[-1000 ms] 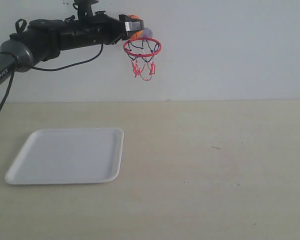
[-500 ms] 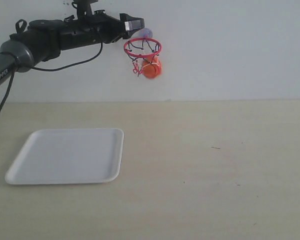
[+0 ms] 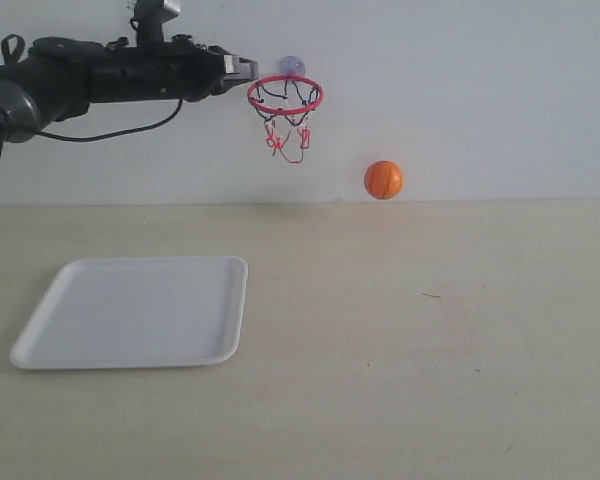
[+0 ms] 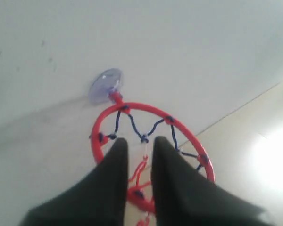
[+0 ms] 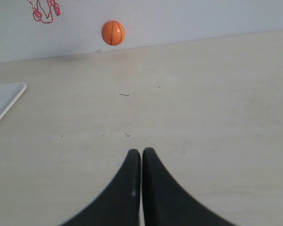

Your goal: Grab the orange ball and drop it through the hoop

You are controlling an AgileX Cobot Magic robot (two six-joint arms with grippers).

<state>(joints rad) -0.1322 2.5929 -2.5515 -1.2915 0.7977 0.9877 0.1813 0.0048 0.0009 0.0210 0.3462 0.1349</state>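
The ball (image 3: 384, 179) is hanging mid-air at 4 o'clock from the hoop (image 3: 285, 110), likely falling. The left end effector (image 3: 248, 68), parted and empty, is hovering at its 9 o'clock; the right end effector (image 5: 141, 153) is sitting closed.

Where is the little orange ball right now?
In the exterior view, the orange ball shows against the wall, right of and below the hoop, just above the far edge of the table.

The left pincer (image 4: 140, 141) — narrowly parted, empty — faces the hoop (image 4: 146, 108) suction-cupped to the wall (image 4: 203, 47).
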